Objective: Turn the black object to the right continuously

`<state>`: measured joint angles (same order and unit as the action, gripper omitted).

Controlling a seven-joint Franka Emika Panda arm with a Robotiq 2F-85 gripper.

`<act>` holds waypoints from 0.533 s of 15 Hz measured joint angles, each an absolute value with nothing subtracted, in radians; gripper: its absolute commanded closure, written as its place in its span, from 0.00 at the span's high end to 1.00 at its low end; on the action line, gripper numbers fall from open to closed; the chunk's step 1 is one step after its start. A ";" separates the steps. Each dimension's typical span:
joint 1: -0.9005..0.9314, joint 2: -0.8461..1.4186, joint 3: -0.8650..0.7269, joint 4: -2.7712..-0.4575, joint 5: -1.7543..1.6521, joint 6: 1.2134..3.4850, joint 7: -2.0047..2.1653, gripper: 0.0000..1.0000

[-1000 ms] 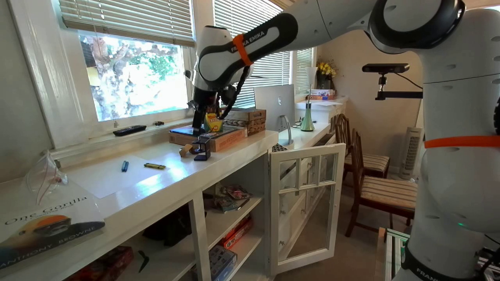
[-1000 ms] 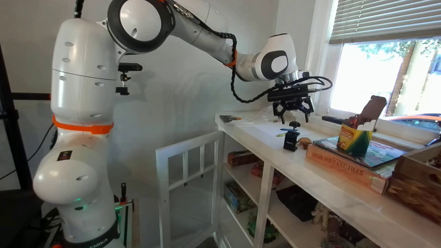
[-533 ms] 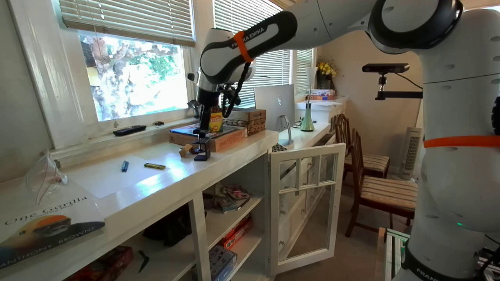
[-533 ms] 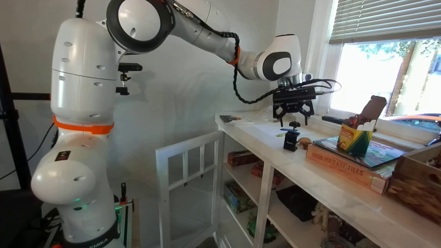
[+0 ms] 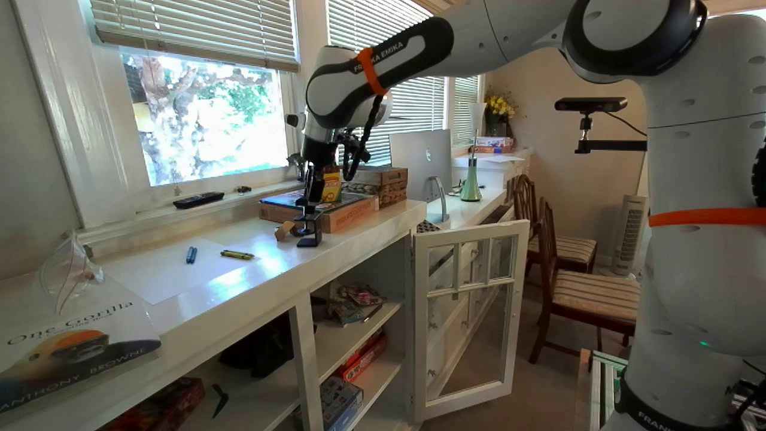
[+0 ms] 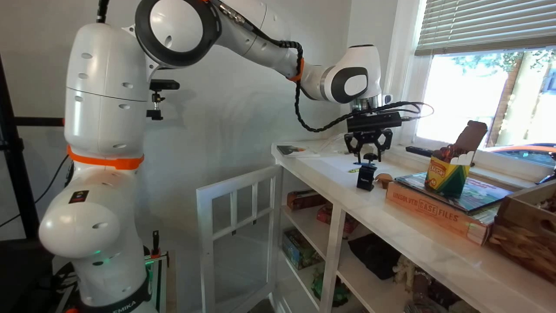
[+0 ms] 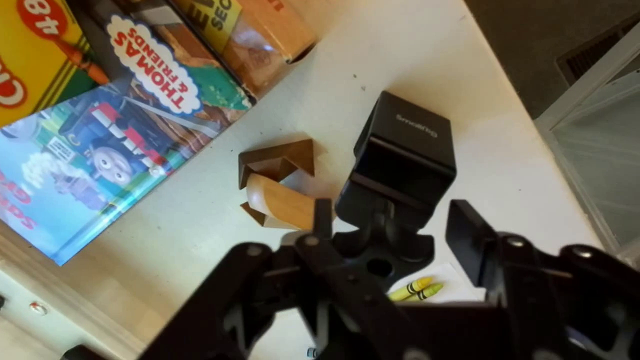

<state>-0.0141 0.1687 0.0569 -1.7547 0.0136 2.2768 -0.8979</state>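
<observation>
The gripper (image 6: 369, 161) has narrowed around the black screw clamp (image 7: 412, 150) knob (image 6: 370, 156). A gap shows; its jaws grasp nothing yet, so turning probably waits.

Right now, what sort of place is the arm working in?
Probably a home, perhaps a family room or study that children use: a Crayola crayon box, the One Gorilla book and a wooden chair with a striped seat point that way.
</observation>
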 measured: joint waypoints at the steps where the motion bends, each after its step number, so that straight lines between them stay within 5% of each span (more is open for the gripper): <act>1: -0.014 0.169 0.057 -1.755 0.021 2.277 -0.908 0.23; 3: -0.014 0.172 0.057 -1.755 0.032 2.278 -0.917 0.13; 8: -0.015 0.172 0.057 -1.755 0.034 2.278 -0.909 0.13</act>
